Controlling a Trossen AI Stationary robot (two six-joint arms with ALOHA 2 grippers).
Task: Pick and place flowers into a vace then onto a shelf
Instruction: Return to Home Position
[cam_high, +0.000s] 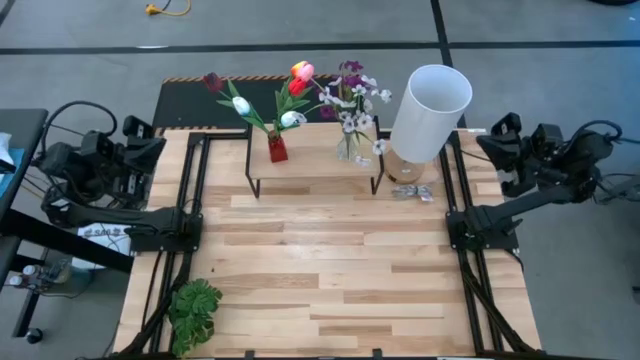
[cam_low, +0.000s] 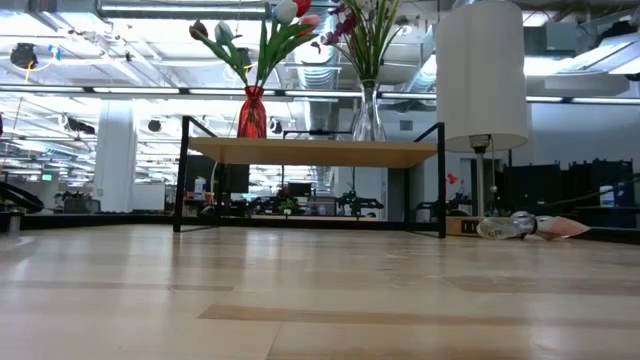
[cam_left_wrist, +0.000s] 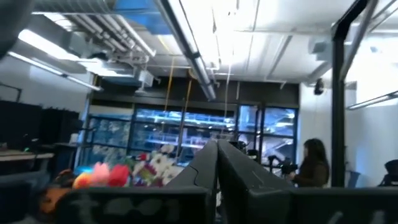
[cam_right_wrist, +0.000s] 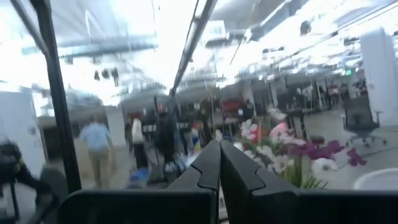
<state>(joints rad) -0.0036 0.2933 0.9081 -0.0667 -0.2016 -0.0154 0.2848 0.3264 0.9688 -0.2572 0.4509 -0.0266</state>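
Observation:
The shelf (cam_high: 310, 168) (cam_low: 310, 152), a pale plank on thin black legs, stands at the table's far middle. On its top stand a red vase (cam_high: 277, 149) (cam_low: 252, 112) with tulips (cam_high: 262, 100) and a clear vase (cam_high: 346, 148) (cam_low: 367, 115) with purple and white blossoms (cam_high: 353, 98). My left gripper (cam_left_wrist: 217, 149) is drawn back at the table's left edge (cam_high: 148, 150), shut, with nothing in it. My right gripper (cam_right_wrist: 219, 149) is drawn back at the right edge (cam_high: 492, 148), shut and holding nothing. Both wrist views show the flowers (cam_left_wrist: 118, 174) (cam_right_wrist: 286, 149) close by.
A tall white lamp (cam_high: 430, 112) (cam_low: 482, 75) stands right of the shelf, with a crumpled silvery thing (cam_high: 412, 192) (cam_low: 520, 227) at its foot. A green leafy plant (cam_high: 195, 312) lies at the near left corner. A black panel (cam_high: 190, 100) lies behind the shelf. People (cam_left_wrist: 311, 165) (cam_right_wrist: 96, 149) are in the room beyond.

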